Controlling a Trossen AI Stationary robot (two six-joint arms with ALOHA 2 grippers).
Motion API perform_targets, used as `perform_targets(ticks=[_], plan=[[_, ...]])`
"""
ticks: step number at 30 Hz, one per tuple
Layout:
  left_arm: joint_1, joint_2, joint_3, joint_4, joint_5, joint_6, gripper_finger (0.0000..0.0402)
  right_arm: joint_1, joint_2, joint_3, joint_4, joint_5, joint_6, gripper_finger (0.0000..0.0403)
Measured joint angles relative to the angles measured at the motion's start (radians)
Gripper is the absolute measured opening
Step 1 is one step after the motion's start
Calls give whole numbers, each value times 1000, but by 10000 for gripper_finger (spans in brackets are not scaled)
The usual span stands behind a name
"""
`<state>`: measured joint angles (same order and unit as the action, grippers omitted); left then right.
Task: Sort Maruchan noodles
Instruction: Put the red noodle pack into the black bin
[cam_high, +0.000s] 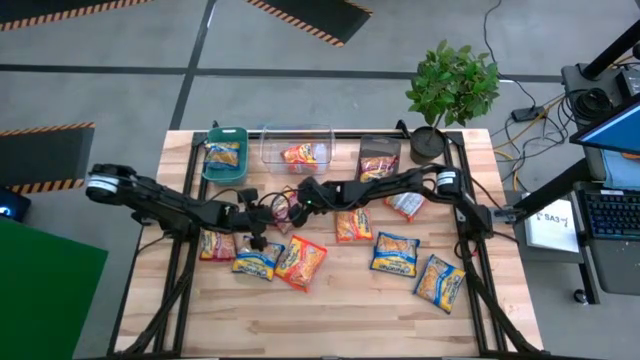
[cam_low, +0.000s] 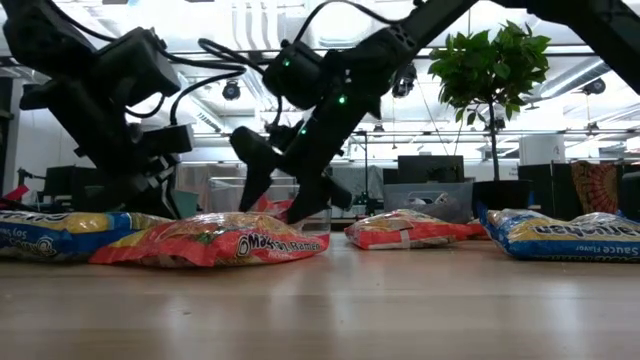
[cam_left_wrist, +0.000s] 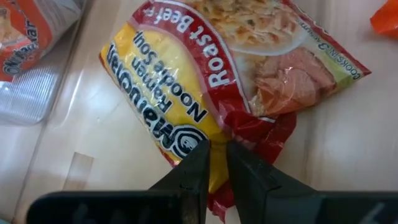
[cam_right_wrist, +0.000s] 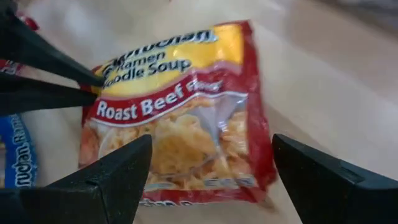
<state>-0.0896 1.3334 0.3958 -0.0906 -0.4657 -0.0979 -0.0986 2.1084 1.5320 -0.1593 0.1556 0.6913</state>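
Observation:
A red-and-yellow Roast Beef packet (cam_right_wrist: 180, 118) lies on the wood mid-table, also seen in the high view (cam_high: 284, 209). My left gripper (cam_left_wrist: 217, 155) comes from the table's left and is shut on that packet's edge. My right gripper (cam_right_wrist: 211, 143) hangs open over the same packet, one finger on each side, with no touch that I can see. In the low view the right gripper (cam_low: 285, 200) stands wide open, and the left gripper (cam_low: 160, 190) sits to its left. Several more packets lie on the table: blue-and-yellow (cam_high: 395, 253), orange (cam_high: 302, 262) and red (cam_high: 405, 205). My left gripper pinches the Roast Beef packet between its two fingers at the crinkled edge beside the yellow logo band (cam_left_wrist: 233, 134). Its fingers (cam_right_wrist: 68, 81) come in low from the table's left. The rest of the packet lies flat on the wood.
Three bins stand along the far edge. The teal bin (cam_high: 225, 150) holds a blue-and-yellow packet, the clear bin (cam_high: 297, 148) an orange one, and the dark bin (cam_high: 378, 158) a red one. A potted plant (cam_high: 450, 90) stands at the far right corner. Bare wood shows along the near edge.

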Motion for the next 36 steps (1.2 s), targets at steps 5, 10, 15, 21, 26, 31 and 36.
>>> perform_targets(ticks=[5,10,15,21,26,31,36], plan=[[1,1,0,12,3,10,40,0,27,0,108,-115,4,318],[3,1,0,19,6,11,40,0,49,0,219,-212,5,314],[3,2,0,18,6,11,40,0,49,0,251,-235,5,284],[3,2,0,21,7,18,40,0,52,0,264,-234,3,197],[3,2,0,23,7,19,40,0,61,-1,297,-233,-38,114],[2,-1,0,22,7,29,40,0,57,-1,299,-234,-62,36],[-2,-52,1,-4,7,21,40,0,27,-1,245,-245,-101,14]])
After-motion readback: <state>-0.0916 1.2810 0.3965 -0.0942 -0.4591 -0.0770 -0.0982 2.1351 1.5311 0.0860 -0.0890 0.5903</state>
